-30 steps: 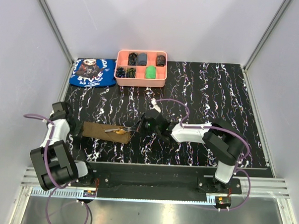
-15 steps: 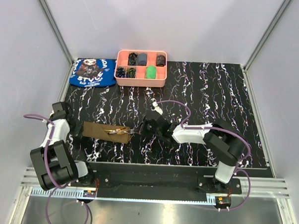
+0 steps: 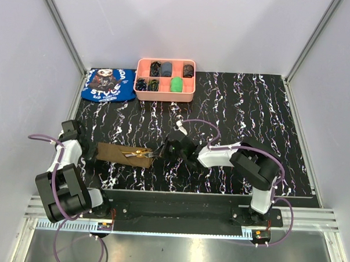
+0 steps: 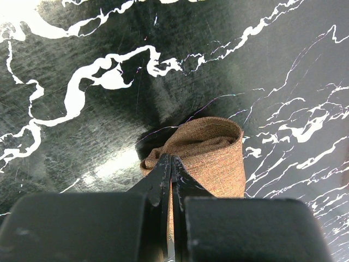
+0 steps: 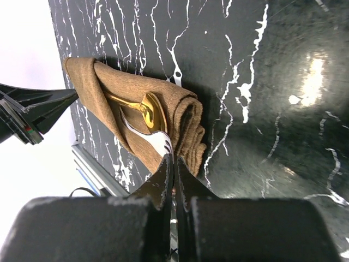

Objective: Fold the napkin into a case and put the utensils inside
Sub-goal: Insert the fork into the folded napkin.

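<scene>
The olive-brown napkin (image 3: 112, 153) lies folded into a narrow case near the table's front left. A gold spoon (image 5: 153, 112) and a shiny fork (image 5: 158, 143) lie in its open fold, their heads sticking out at the right end. My right gripper (image 3: 161, 149) is shut at that end, with the fork's tine tips running in between its fingertips (image 5: 165, 164). My left gripper (image 3: 92, 152) is shut on the napkin's (image 4: 218, 158) left edge, where the cloth bunches up round its tips. The utensils' handles are partly hidden in the cloth.
A pink compartment tray (image 3: 165, 97) with dark and green small items stands at the back. A blue printed cloth (image 3: 109, 84) lies to its left. The table's front edge runs just below the napkin.
My right gripper has moved down a little at the napkin's right end. The left gripper has stayed put.
</scene>
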### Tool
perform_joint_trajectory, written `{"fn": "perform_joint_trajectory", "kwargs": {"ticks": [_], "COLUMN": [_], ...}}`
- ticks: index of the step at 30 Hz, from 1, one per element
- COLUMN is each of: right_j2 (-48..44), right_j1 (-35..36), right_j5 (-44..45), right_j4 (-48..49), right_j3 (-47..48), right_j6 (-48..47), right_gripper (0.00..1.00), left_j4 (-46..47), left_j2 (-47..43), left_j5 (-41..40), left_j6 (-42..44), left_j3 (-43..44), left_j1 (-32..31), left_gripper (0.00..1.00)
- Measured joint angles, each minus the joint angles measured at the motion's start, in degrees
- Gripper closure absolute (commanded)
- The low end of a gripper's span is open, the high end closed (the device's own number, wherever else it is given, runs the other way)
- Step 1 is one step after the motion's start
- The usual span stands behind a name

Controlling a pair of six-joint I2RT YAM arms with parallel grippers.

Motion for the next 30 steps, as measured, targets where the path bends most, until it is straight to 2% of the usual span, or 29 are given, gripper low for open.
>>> {"fn": "perform_joint_trajectory", "kwargs": {"ticks": [23,29,30], "right_j2": [5.62,7.04,7.26], "right_j1": [4.33,4.63,4.63], "right_j5": [-0.37,0.13,0.15], "right_j4": [0.96,0.70,0.70], "right_j3": [6.21,7.43,7.76], "right_j6": [7.45,8.85,8.94], "right_gripper": [0.99,0.92,0.87], "left_j4": [0.63,0.63,0.63], "left_j2": [0.00,0.00,0.00], "left_j5": [0.02,0.02,0.02], "left_j6": [-0.20,-0.20,-0.20], "left_j3": [-0.98,-1.01,-1.01], "left_j1": [0.02,0.02,0.02], "left_gripper": [1.00,1.00,1.00]}}
